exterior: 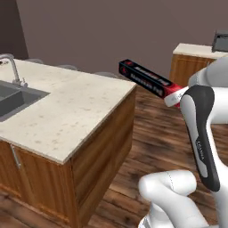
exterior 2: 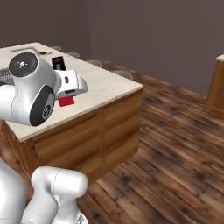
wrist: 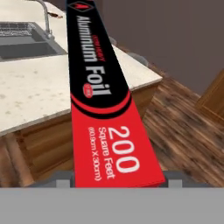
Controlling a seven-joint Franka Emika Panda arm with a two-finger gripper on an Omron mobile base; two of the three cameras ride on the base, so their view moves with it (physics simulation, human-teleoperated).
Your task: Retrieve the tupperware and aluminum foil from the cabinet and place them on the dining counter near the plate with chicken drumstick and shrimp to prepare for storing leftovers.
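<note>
The aluminum foil [exterior: 146,77] is a long black box with a red end, held in the air beyond the right corner of the dining counter [exterior: 67,107]. My gripper [exterior: 174,95] is shut on its red end. In the hand view the aluminum foil [wrist: 103,100] runs away from the gripper [wrist: 117,180] over the dining counter [wrist: 35,92], lettering up. In the right base view the aluminum foil [exterior 2: 58,63] sticks out past the white hand, above the dining counter [exterior 2: 107,87]. The tupperware and the cabinet are out of view.
A steel sink [exterior: 13,95] with a faucet [exterior: 12,67] is set into the slab's left part. Grey stool seats [exterior: 67,67] line its far side. A second wooden counter [exterior: 193,60] with a dark appliance [exterior: 220,41] stands at the back right. Wood floor [exterior 2: 175,144] lies open to the right.
</note>
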